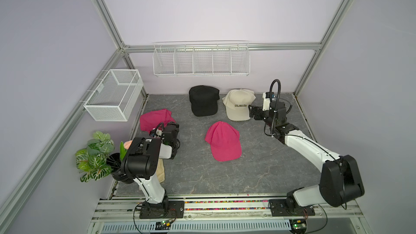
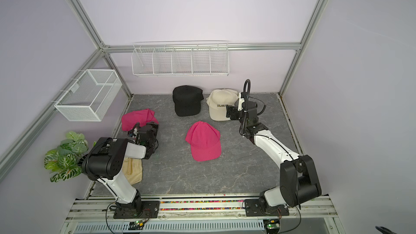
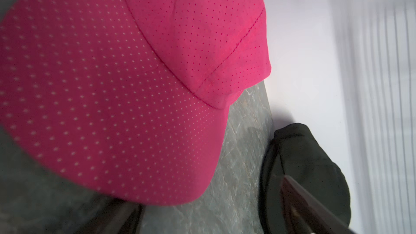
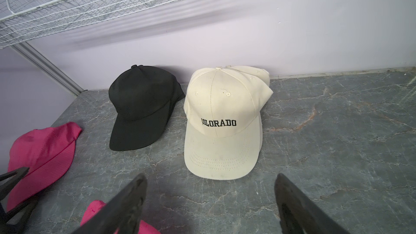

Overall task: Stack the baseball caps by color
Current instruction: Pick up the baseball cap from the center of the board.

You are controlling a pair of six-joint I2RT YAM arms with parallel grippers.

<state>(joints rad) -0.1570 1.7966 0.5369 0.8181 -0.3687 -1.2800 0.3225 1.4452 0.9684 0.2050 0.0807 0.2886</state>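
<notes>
Black baseball caps [image 1: 203,103] [image 4: 141,109] lie stacked by the back wall, with cream "COLORADO" caps [image 1: 238,105] [image 4: 222,118] stacked to their right. One pink cap [image 1: 222,141] [image 2: 203,141] lies mid-table. Another pink cap [image 1: 154,119] [image 3: 117,82] sits at the left edge. My left gripper [image 1: 173,125] [image 3: 209,201] is at that cap's brim with its jaws wide apart; the brim's corner covers one finger and reaches into the gap. Just in front of the cream brim, my right gripper [image 1: 252,112] [image 4: 209,183] is open and holds nothing.
A white wire rack [image 1: 201,59] hangs on the back wall and a mesh basket [image 1: 113,94] on the left wall. A potted plant [image 1: 96,156] stands at the left front corner. A beige cloth bag [image 1: 160,172] lies under the left arm.
</notes>
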